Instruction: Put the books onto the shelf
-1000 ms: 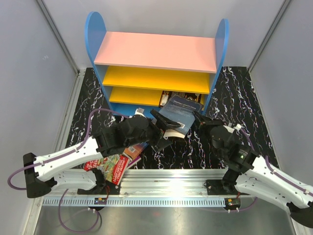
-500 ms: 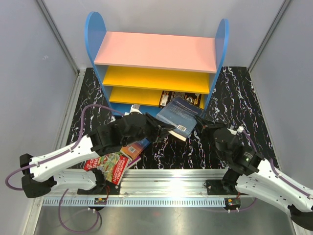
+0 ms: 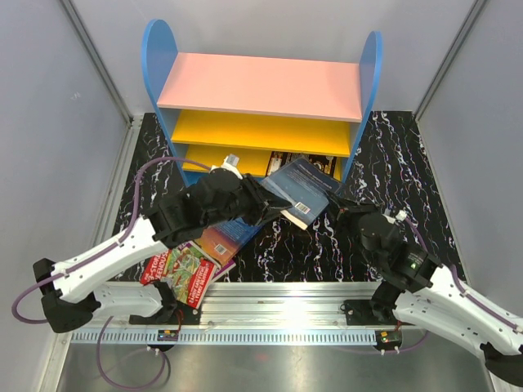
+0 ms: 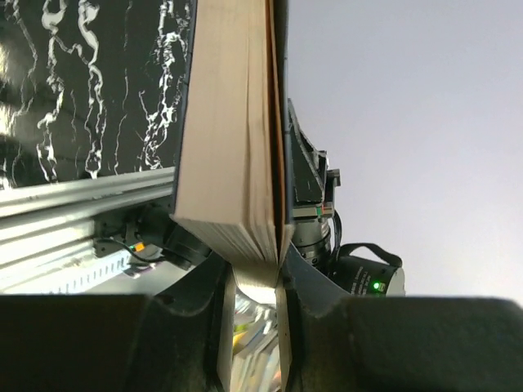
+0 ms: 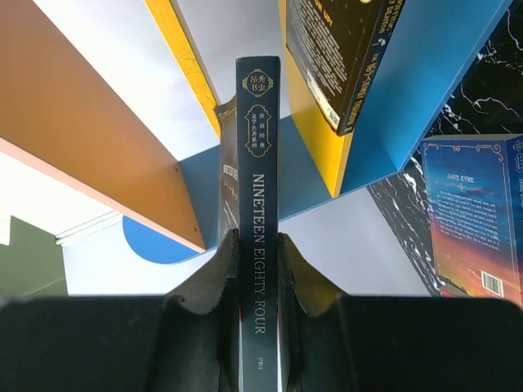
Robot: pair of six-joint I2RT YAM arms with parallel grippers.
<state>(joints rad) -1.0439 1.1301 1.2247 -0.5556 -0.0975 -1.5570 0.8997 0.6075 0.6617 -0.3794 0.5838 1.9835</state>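
A: Blue sides, pink top, yellow boards beneath on the small round-sided bookcase (image 3: 155,65).
B: Black, veined white and violet, across the marbled tabletop (image 3: 392,163).
A: White barcode patch, cream page edges, pale spine lettering on the thick dark-blue paperback (image 3: 298,186).
B: Red with green on the flat cartoon-covered paperback (image 3: 184,273); blue fading to orange on the Jane Eyre paperback (image 5: 470,212).

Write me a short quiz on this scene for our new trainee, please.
1. True or false: the left end effector and the right end effector both grip the dark blue book.
2. Which title does that book's spine show? A: Jane Eyre. B: Nineteen Eighty-Four. C: Dracula.
3. What colour is the top board of the shelf?
Key: 1 true; 2 B; 3 pink.
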